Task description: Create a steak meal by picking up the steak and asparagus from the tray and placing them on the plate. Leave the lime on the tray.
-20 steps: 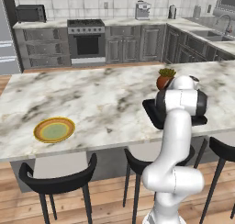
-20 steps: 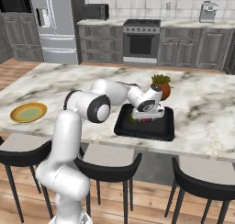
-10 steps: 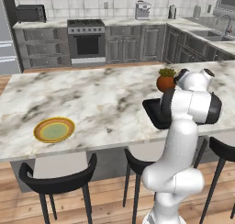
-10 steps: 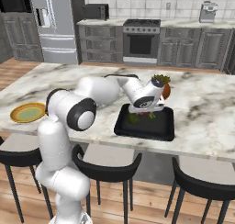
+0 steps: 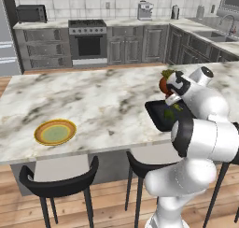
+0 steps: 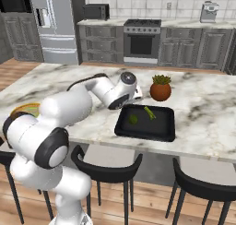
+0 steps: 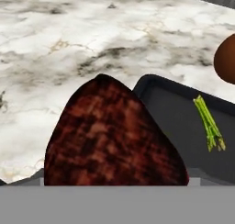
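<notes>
The dark red-brown steak (image 7: 112,136) looms at the bottom of the hand view, gripped and lifted, hiding the fingertips. My gripper (image 6: 136,98) is shut on it, hovering just above the far-left corner of the black tray (image 6: 152,128). On the tray lie the light-green asparagus (image 6: 149,112) and a round green lime (image 6: 132,119). The asparagus (image 7: 209,124) and the tray (image 7: 179,117) also appear in the hand view, to the steak's right. The yellow-rimmed plate (image 5: 55,131) sits far along the marble counter, well away from the tray (image 5: 158,118).
A terracotta plant pot (image 6: 160,88) stands just behind the tray. Black bar stools (image 6: 107,166) line the counter's near edge. My own arm partly hides the plate (image 6: 24,109) in the right base view. Bare marble (image 5: 107,105) stretches between tray and plate.
The hand has risen from over the tray and swung toward its plate-side edge, carrying the steak. The lime and asparagus have not moved.
</notes>
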